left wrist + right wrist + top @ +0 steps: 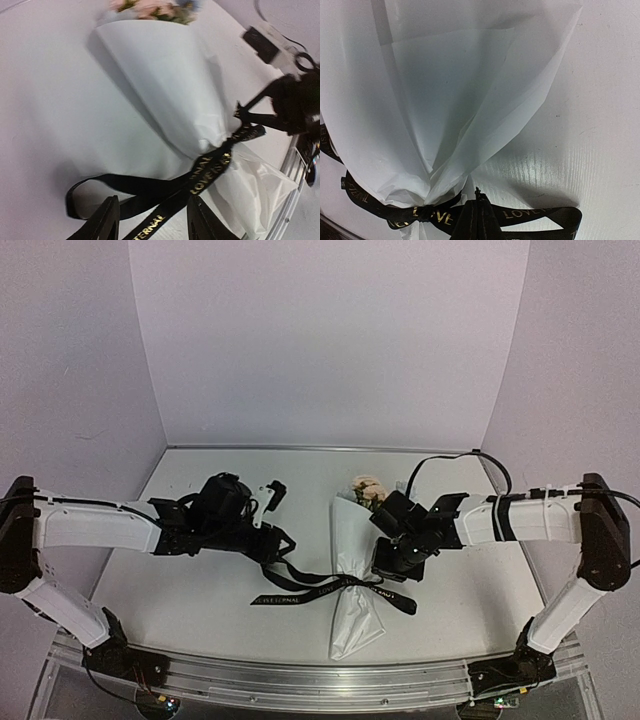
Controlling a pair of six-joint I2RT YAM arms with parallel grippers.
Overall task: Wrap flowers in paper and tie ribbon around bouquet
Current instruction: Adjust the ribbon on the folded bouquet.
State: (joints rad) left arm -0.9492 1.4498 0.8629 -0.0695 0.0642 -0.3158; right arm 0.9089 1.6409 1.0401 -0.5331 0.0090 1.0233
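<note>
Left fingers (107, 222) were spread apart, with the ribbon (210, 170) just lying loose between them. Right fingers (477, 222) were pinched tight on that same ribbon, right beside its knot. Plain white table (190, 610), pale bare walls (330, 340) on three sides. Count: one bouquet (352, 570) mid-table, flowers (368, 490) at the far end, paper (355, 625) tail near, and one ribbon round it.

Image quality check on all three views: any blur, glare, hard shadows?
Top external: even light, low detail, ribbon lettering barely legible. Left wrist: flowers at the top edge out of focus, right gripper soft, the paper throws a soft shadow at picture left, ribbon lettering readable. Right wrist: sharp on the lettering, streaky glare on the table beside the paper, whose layers show through.
</note>
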